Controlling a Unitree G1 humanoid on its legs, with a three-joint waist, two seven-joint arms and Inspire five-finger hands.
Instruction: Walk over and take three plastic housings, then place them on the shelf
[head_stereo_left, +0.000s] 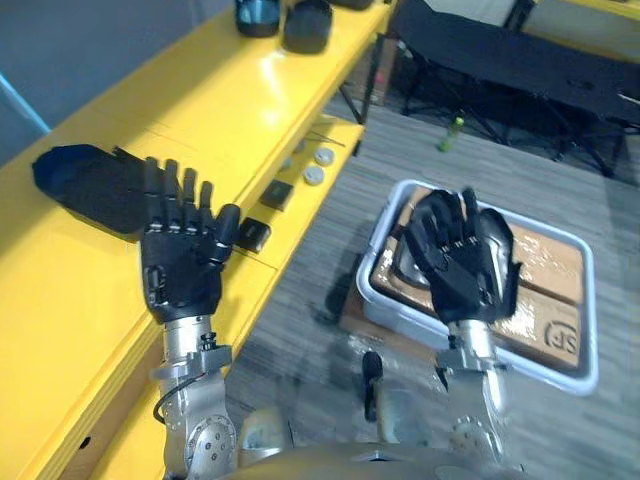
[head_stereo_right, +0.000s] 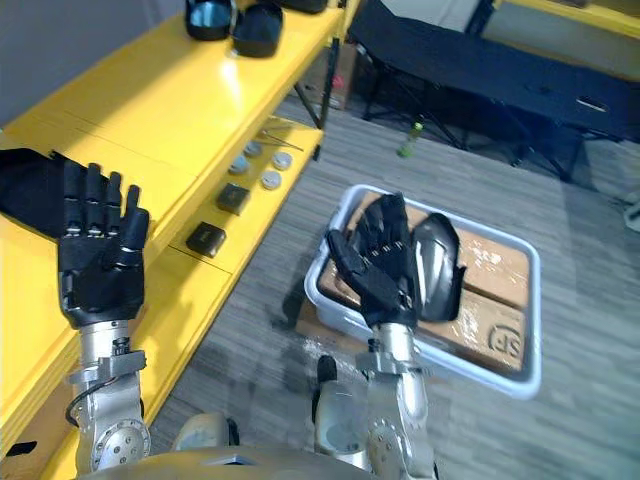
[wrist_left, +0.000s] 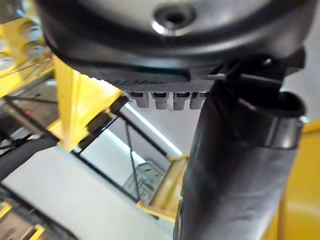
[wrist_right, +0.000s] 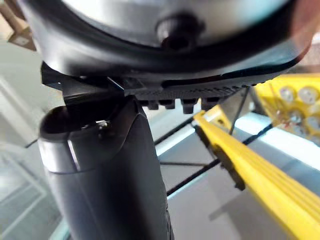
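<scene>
Two black plastic housings lie in the grey tray (head_stereo_right: 536, 320) on the floor, right of centre, and we see them just behind our right hand (head_stereo_right: 385, 265). That hand is spread, fingers straight, nothing in it. A third housing (head_stereo_left: 85, 185) sits on the yellow shelf (head_stereo_left: 200, 110) at the left edge, behind our left hand (head_stereo_left: 180, 265), likewise spread and empty. Two more housings (head_stereo_left: 305, 25) stand upper left. Small discs (head_stereo_left: 314, 175) rest on the lower board.

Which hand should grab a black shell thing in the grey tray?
The right hand, I think. It hangs open above the grey tray, close to the plastic housings lying in it. The left hand is open too, but it is up over the yellow shelf, away from the tray.
</scene>
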